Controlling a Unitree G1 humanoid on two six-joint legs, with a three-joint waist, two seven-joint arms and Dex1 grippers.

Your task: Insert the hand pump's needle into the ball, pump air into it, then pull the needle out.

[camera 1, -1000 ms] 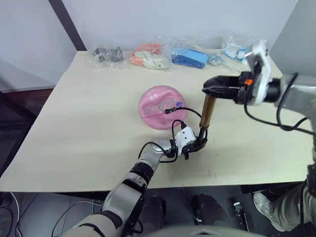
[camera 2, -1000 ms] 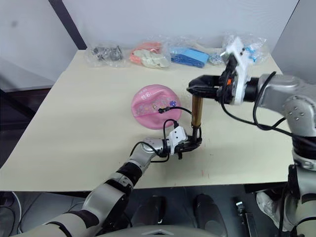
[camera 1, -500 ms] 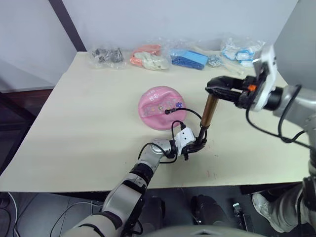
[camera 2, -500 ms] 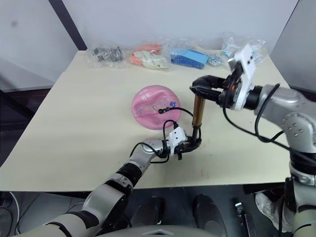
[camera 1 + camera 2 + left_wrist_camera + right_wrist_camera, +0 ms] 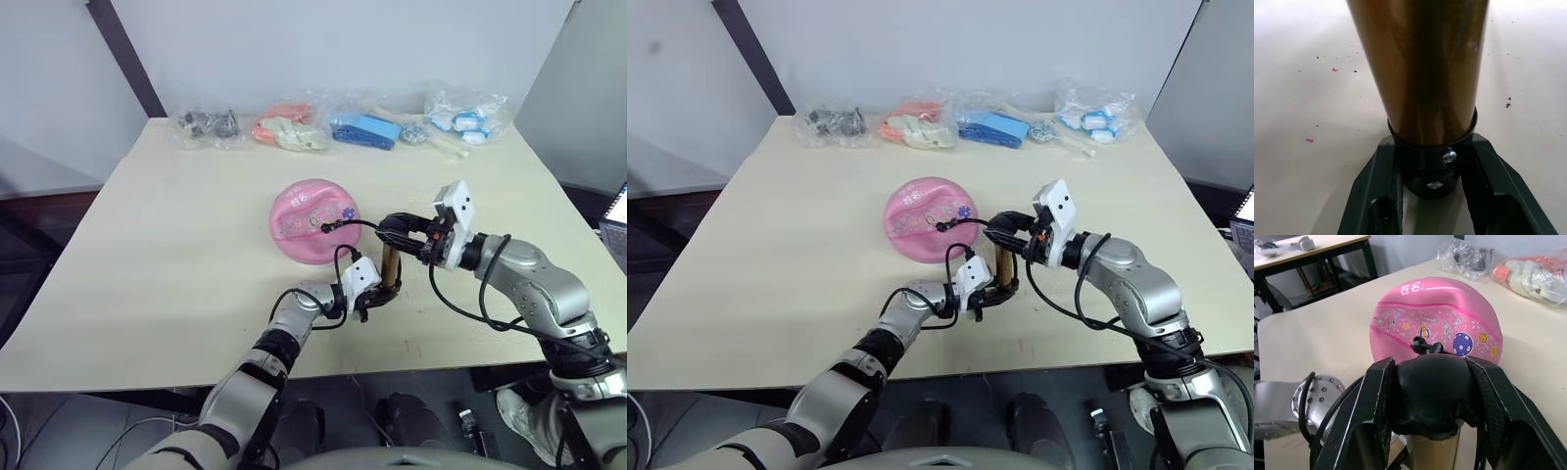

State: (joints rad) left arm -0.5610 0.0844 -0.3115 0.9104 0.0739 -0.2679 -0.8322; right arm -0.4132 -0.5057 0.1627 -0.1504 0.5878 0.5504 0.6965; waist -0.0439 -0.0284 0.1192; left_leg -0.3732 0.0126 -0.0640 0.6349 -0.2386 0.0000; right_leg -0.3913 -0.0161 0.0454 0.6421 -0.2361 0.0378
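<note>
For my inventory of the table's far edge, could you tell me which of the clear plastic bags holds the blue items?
The third clear plastic bag from the robot's left, between the bag of pink-orange items and the far-right bag of white-and-blue pieces.

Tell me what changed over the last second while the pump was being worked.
The right gripper, shut on the pump's black handle, came down toward the table, pushing the hand pump together, so the gold barrel now reaches down to the left gripper. The left gripper stays clamped on the pump's bottom cap. The needle stays in the ball, which has not moved.
</note>
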